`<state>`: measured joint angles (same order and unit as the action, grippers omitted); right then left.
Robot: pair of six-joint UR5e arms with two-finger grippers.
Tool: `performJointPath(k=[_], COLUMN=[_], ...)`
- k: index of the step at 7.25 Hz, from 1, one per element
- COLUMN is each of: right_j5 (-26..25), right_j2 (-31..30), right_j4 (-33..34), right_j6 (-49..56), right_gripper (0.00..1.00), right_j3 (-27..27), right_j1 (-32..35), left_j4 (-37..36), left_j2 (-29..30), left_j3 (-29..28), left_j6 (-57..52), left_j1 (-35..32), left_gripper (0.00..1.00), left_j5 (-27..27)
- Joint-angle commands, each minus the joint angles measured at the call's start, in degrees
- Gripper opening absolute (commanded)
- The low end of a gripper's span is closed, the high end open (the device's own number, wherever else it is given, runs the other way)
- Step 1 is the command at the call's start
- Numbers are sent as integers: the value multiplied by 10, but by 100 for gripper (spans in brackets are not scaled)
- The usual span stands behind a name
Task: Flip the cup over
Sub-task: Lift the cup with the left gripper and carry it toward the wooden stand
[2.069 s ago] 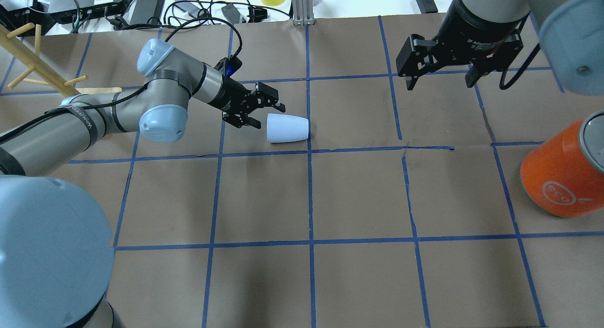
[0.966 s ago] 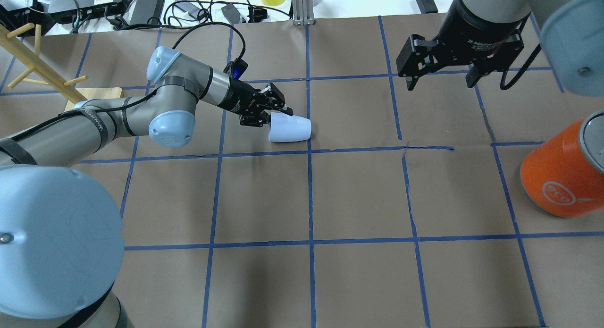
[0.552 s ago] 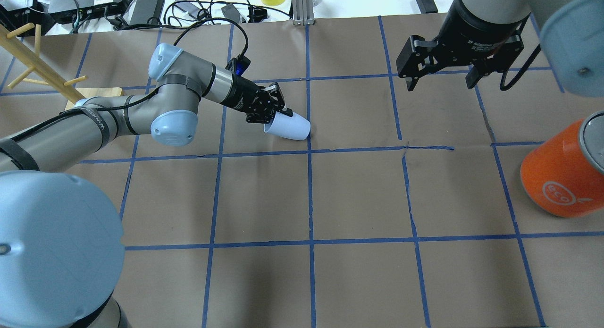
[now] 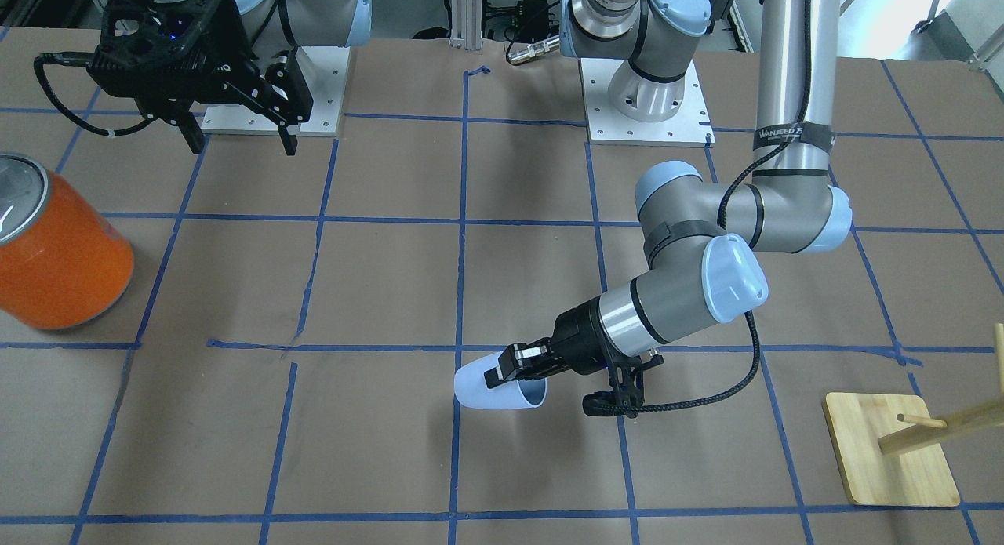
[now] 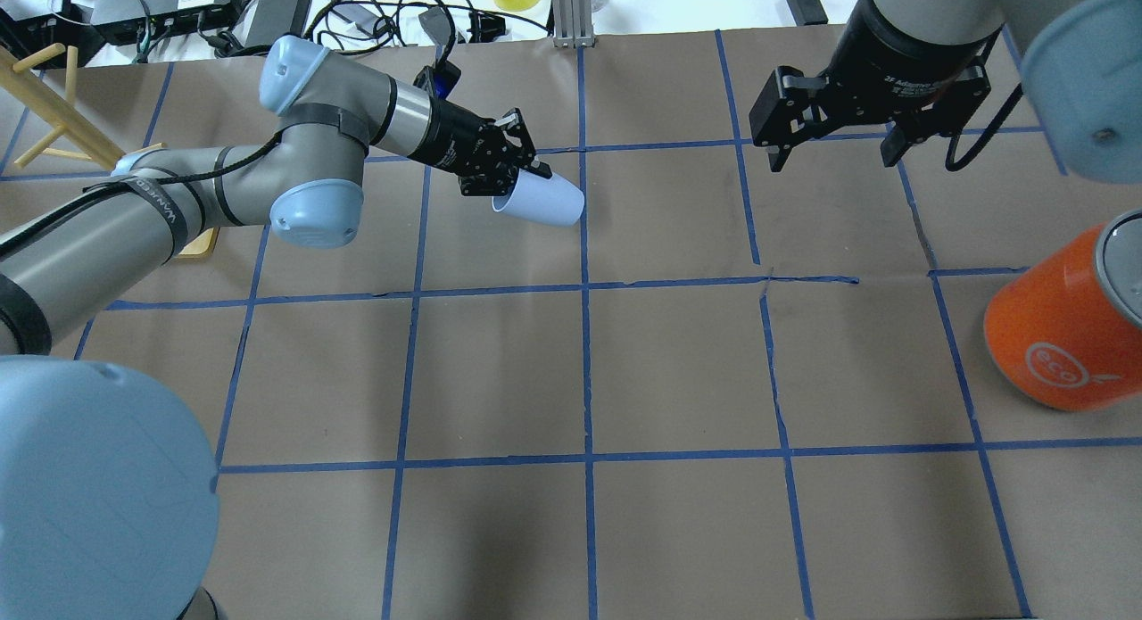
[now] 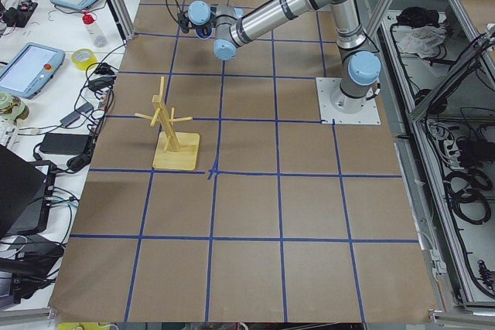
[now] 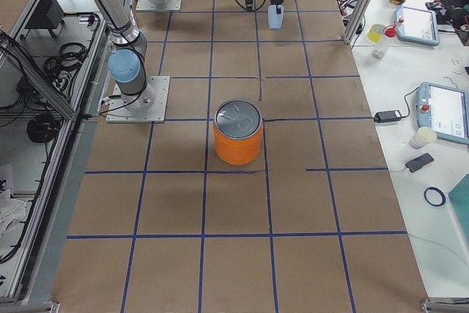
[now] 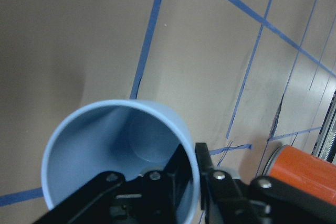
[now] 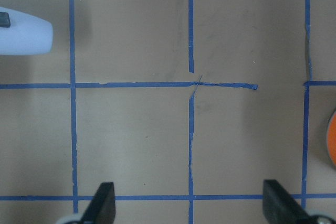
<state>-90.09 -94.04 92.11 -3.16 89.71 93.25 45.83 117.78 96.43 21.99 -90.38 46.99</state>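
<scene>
The pale blue cup [image 5: 546,201] hangs on its side, slightly tilted, a little above the brown table. My left gripper [image 5: 520,179] is shut on the cup's rim, one finger inside the mouth and one outside. The left wrist view looks into the open cup [image 8: 105,150] with the fingers [image 8: 184,169] pinching its wall. In the front view the cup [image 4: 488,390] is held in the left gripper [image 4: 514,370] and points away from the arm. My right gripper [image 5: 834,152] is open and empty, high over the far right squares. The cup's base shows in the right wrist view [image 9: 23,38].
A large orange can [image 5: 1062,334] with a silver top stands at the right edge. A wooden peg rack [image 5: 53,103] on a square base [image 4: 890,451] stands at the far left. Cables and boxes lie beyond the table's far edge [image 5: 357,13].
The left gripper reached the cup lying on the table, shut on its rim and lifted it up and toward the far side. The right arm has not moved.
</scene>
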Motion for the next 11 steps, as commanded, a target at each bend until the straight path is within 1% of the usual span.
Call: performJointPath(k=[1,2,3,4,5,6,7,8,9,11], right_j5=[0,0,0,0,0,0,0,0,0,0], right_j2=[0,0,-1,-2,-3,-3,-3,-3,-3,-3], right_j4=[-1,-1,-1,-1,-1,-1,-1,-1,-1,-1], right_j6=[0,0,0,1,1,1,1,1,0,0], right_gripper=[100,100,100,100,100,100,100,100,100,100], right_j3=[0,0,0,1,2,2,2,2,2,2], right_j1=[0,0,0,0,0,0,0,0,0,0], left_j4=[5,17,71,132,152,154,154,150,147,146], left_j2=[-21,-25,-23,-17,-5,6,16,28,38,46], left_j3=[-25,-47,-80,-122,-161,-172,-176,-177,-176,-161], left_j6=[-1,-9,-74,-152,-184,-218,-276,-295,-341,-347], left_j1=[-1,-1,0,1,4,6,13,31,53,61], left_gripper=[0,0,0,0,0,0,0,0,0,0], left_j5=[112,178,220,324,379,414,456,457,457,457])
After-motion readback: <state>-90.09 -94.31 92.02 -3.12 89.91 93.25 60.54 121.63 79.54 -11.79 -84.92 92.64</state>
